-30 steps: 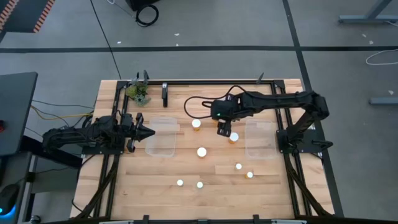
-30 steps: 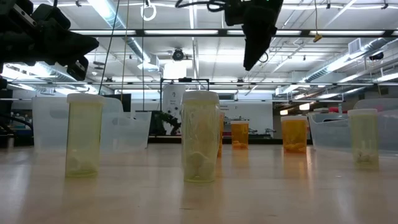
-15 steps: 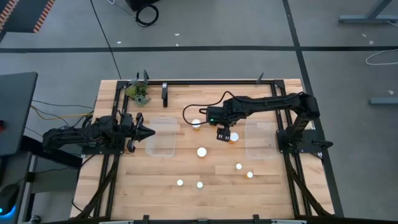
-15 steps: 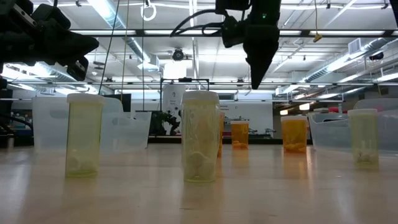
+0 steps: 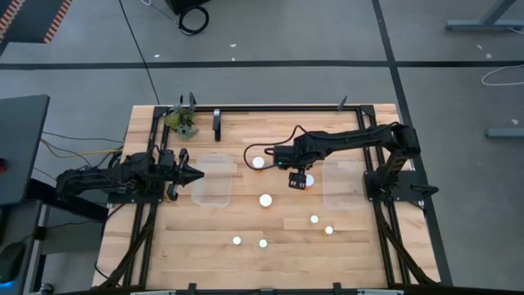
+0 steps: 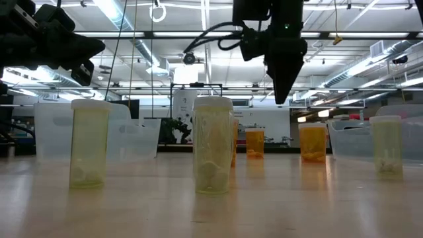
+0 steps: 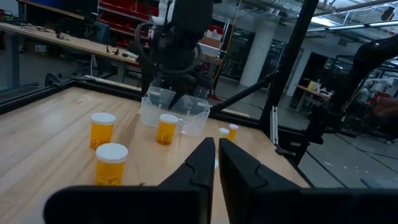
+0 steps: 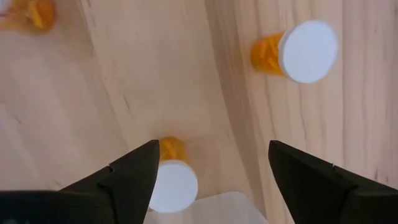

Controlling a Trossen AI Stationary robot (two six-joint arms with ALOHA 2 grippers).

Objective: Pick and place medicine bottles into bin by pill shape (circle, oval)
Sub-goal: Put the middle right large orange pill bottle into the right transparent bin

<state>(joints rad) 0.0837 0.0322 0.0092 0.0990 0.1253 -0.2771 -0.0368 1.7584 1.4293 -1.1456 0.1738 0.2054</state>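
Several white-capped bottles stand upright on the wooden table [image 5: 205, 246]. Amber ones stand mid-table [image 5: 259, 162], [image 5: 265, 199]. Smaller pale ones stand nearer the front [image 5: 237, 240], [image 5: 263, 242], [image 5: 314, 219], [image 5: 329, 230]. My right gripper [image 5: 299, 179] is open and points down, well above the table in the low view [image 6: 285, 86]. In its wrist view [image 8: 212, 149] an amber bottle [image 8: 171, 180] stands below, close to one finger [image 8: 134, 174]. A second bottle [image 8: 309, 51] stands farther off. My left gripper [image 5: 195, 174] is shut and empty at the table's left.
A clear bin [image 5: 214, 180] lies just right of my left gripper. A second clear bin [image 5: 342, 184] lies right of my right gripper, and its edge shows in the right wrist view [image 8: 224, 205]. A small plant [image 5: 182, 123] and a black frame rail [image 5: 278, 107] stand at the far edge.
My right gripper has come down and a little toward the table's near edge. It now stands over the amber bottle beside the right bin. No bottle has moved.
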